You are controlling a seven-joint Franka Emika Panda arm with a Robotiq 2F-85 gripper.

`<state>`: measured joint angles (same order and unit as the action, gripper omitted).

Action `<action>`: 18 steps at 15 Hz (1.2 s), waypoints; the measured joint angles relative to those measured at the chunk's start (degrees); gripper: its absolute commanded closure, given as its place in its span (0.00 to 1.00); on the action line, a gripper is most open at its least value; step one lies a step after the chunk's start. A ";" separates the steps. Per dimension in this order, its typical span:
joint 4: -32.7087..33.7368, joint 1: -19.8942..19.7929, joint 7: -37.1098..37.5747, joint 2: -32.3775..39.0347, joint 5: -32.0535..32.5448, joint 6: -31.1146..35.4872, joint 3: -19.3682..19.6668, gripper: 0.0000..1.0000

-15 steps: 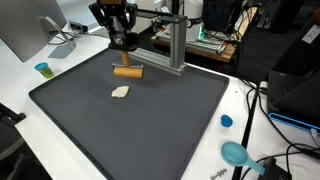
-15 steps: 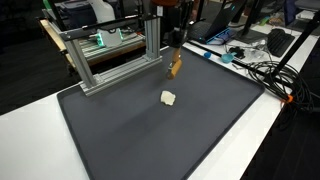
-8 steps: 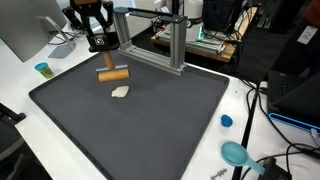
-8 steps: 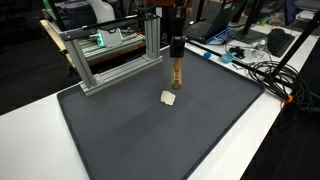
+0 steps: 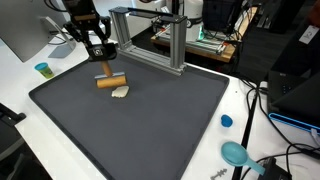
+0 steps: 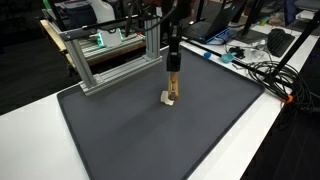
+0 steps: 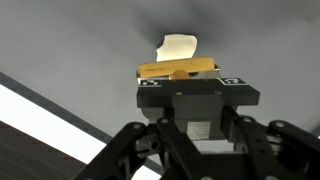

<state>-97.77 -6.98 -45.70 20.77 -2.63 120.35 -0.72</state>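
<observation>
While the tool (image 5: pixel 104 66) clamps its fingers narrowly on a tan wooden piece (image 5: pixel 111 82), the arm comes in from the far left of the table and hangs nearly straight down, wrist above the fingers, in both exterior views. The wooden piece (image 6: pixel 173 84) hangs low over the far left part of a dark grey mat (image 5: pixel 140 130). Its lower bar lies level in the wrist view (image 7: pixel 178 69), crossing just ahead of the tool (image 7: pixel 190 80).

A pale scrap (image 5: pixel 121 92) lies on the mat right at the wooden piece, just to its near right. In an exterior view the scrap (image 6: pixel 168 99) sits at the wood's lower end. Whether the two touch cannot be told. The wrist view shows the scrap (image 7: pixel 177 46) just beyond the bar.

Small square marks on the tool's fingers (image 7: pixel 232 80) are too small to read.

Behind the mat stands an aluminium frame (image 5: pixel 160 40). A small teal cup (image 5: pixel 42 69) stands on the white table (image 5: pixel 240 100) to the left, and a blue cap (image 5: pixel 226 121) lies well apart on the right.
</observation>
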 measured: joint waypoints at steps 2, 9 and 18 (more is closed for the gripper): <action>-1.63 -0.30 -0.07 0.55 0.00 0.89 0.01 0.78; -5.84 -0.36 -1.07 1.44 -0.22 5.93 -0.69 0.78; -6.47 -0.47 -1.27 1.57 0.34 6.92 -0.21 0.78</action>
<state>-104.24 -7.45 -46.97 22.34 -2.29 127.27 -0.93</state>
